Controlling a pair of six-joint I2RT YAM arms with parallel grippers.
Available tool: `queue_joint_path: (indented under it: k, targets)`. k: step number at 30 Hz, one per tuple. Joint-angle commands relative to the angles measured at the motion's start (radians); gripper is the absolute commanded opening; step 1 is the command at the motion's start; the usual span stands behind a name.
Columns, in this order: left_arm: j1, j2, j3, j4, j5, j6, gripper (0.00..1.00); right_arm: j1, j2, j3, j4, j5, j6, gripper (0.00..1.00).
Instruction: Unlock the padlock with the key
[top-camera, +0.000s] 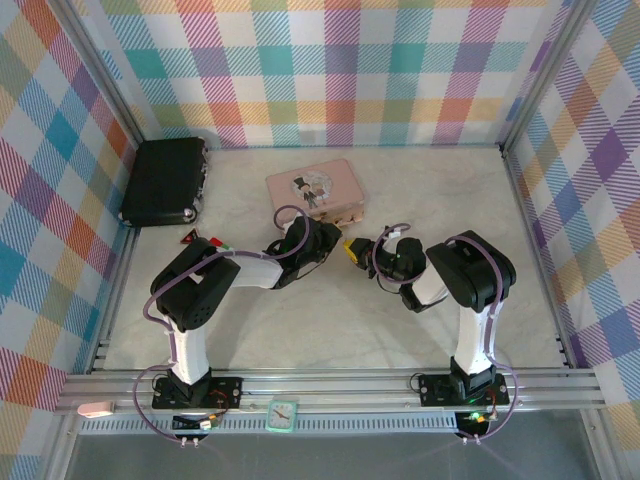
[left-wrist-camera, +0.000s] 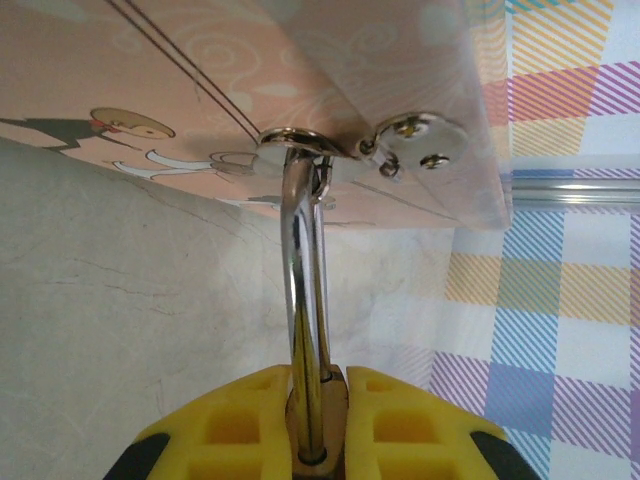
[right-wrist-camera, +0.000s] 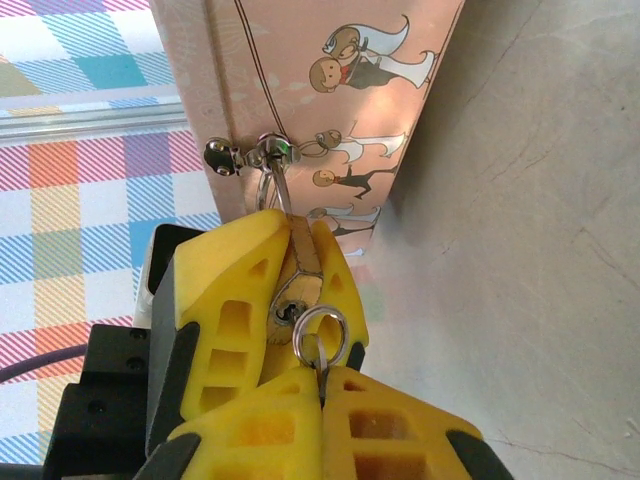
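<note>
Yellow pads of the right gripper (right-wrist-camera: 320, 385), bottom centre of its wrist view, are pressed together on the key (right-wrist-camera: 316, 350); its ring pokes out above them. Just above, the left gripper (right-wrist-camera: 295, 235) pinches the padlock (right-wrist-camera: 297, 287) (brass body, keyhole end facing the key). Cannot tell whether the blade is seated in the keyhole. The shackle runs up through the hasp (right-wrist-camera: 240, 158) of the pink tin (right-wrist-camera: 330, 110), upper centre.

Risks: the thin key could twist or slip in the pads when turned. An off-axis push might bend it, or drag the lock (tethered to the tin) out of the left pinch.

No brand or readable writing; the tin shows a cartoon bride and groom.
</note>
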Motion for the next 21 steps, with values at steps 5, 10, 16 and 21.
queue_joint_path:
  k: [5,10,16,21]
  targets:
    - [-0.017,-0.023,-0.011,0.076,0.040,-0.008,0.09,-0.005,0.020,0.025,-0.016,0.009,-0.065,0.00]
    - [-0.012,-0.018,-0.017,0.072,0.025,-0.008,0.38,-0.006,0.008,0.030,-0.079,-0.014,-0.119,0.00]
    - [-0.002,-0.002,-0.006,0.063,0.018,-0.005,0.52,-0.003,0.014,0.038,-0.094,-0.027,-0.129,0.00]
    - [0.003,0.007,-0.008,0.030,-0.002,0.011,0.54,0.001,0.031,0.043,-0.078,-0.037,-0.114,0.00]
